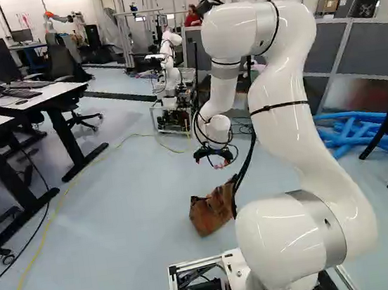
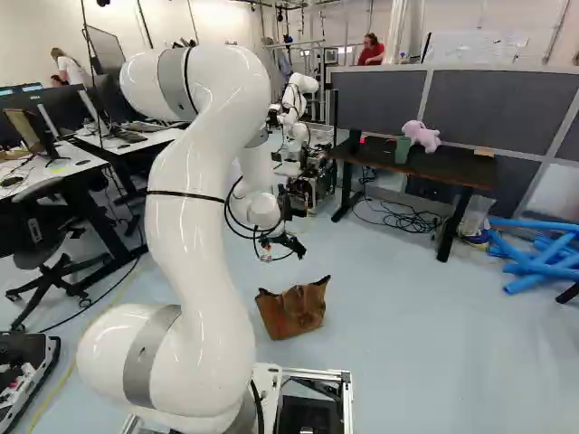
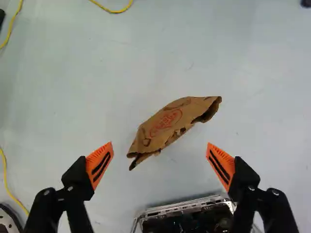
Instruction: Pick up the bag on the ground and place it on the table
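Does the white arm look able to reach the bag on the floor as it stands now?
Likely yes: the gripper hangs open, higher than the bag and pointed down towards it, and nothing shows between them.

The dark table (image 2: 457, 169) has a pink stuffed toy (image 2: 422, 136) on it, with a green thing (image 2: 403, 150) right beside the toy. On the pale floor (image 2: 407, 316) are the brown bag (image 2: 294, 312) (it looks all crumpled), a pile of blue tubes (image 2: 540, 268) and a long yellow cord (image 3: 114, 11).
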Available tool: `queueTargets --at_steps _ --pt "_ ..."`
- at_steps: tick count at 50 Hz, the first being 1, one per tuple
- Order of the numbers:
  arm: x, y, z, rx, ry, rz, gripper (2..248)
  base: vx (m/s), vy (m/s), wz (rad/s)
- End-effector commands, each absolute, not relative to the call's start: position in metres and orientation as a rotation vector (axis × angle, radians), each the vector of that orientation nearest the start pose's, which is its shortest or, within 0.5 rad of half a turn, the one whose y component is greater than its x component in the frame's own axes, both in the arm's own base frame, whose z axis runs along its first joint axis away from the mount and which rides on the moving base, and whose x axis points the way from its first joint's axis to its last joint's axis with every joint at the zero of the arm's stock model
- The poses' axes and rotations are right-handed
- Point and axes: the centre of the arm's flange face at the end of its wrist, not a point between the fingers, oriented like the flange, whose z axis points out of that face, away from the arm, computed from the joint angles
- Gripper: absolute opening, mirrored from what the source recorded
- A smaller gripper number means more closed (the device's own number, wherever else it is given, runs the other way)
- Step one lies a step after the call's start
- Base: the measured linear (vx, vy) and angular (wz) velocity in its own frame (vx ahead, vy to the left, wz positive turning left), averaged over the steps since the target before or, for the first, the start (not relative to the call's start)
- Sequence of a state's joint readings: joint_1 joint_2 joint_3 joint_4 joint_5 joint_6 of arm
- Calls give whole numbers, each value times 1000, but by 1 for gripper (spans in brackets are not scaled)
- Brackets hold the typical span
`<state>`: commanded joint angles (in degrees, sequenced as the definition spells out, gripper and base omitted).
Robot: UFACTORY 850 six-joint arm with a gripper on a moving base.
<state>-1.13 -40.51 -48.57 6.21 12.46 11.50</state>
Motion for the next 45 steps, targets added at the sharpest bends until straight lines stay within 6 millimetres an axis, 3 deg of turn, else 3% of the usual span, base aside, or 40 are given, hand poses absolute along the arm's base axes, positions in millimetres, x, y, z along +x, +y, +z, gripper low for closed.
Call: queueTargets --at_steps 45 --pt "507 -12 111 -2787 1183 -420 247 0 0 0"
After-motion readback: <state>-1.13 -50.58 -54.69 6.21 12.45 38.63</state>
